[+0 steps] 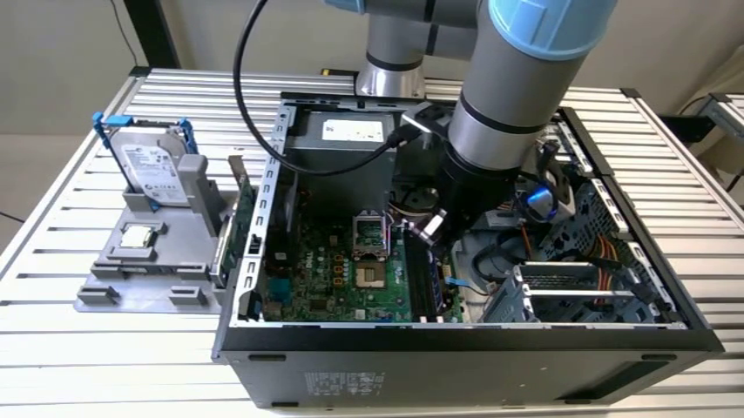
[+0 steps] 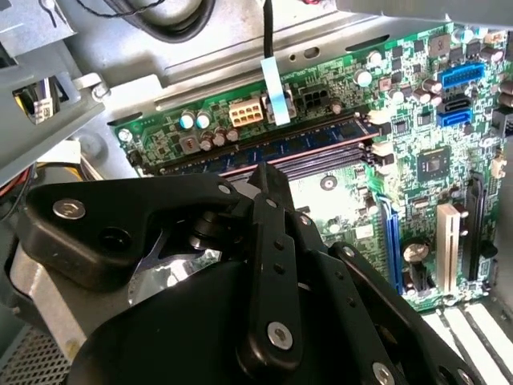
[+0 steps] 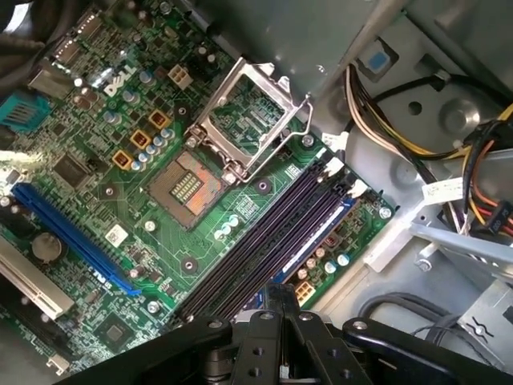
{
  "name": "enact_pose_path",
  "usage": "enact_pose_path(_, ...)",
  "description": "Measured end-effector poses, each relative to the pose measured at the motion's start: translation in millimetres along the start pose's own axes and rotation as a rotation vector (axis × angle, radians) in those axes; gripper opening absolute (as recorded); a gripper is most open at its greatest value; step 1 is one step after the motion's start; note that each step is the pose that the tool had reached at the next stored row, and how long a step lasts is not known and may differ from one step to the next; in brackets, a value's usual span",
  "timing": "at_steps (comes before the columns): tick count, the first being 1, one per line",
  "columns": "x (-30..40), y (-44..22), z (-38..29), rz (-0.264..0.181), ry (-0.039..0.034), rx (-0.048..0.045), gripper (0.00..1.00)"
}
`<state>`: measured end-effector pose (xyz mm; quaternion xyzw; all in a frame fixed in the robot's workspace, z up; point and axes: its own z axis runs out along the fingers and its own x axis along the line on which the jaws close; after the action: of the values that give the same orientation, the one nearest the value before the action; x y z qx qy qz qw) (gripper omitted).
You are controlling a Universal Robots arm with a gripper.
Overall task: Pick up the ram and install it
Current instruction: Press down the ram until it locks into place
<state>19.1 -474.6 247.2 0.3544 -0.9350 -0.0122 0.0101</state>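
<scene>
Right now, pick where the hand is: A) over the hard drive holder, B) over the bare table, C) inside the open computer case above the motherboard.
C: in the exterior view the hand is inside the case, above the motherboard.

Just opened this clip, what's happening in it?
A robot arm reaches down into an open computer case, with its end effector right over the memory slots on the motherboard. In the second wrist view, a bluish memory stick appears to stand in the slot nearest the board's edge, just ahead of the end effector. Whether it is fully seated cannot be told.
</scene>
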Motion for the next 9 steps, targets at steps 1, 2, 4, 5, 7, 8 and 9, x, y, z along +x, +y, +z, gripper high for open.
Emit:
enact_pose_path(1, 0.0, 0.0, 0.0, -0.007, 0.0002, 0.0, 0.0)
enact_pose_path(2, 0.0, 0.0, 0.0, -0.014, 0.0004, 0.0, 0.0)
enact_pose_path(4, -0.1, 0.0, 0.1, -0.03, 0.0008, 0.0002, 0.0)
enact_pose_path(5, -0.1, 0.0, 0.1, -0.042, 0.0012, 0.0003, 0.0)
enact_pose_path(7, -0.1, 0.0, 0.1, -0.072, 0.0021, 0.0006, 0.0)
enact_pose_path(8, -0.1, 0.0, 0.1, -0.088, 0.0026, 0.0009, 0.0)
enact_pose_path(9, -0.1, 0.0, 0.1, -0.101, 0.003, 0.001, 0.0)
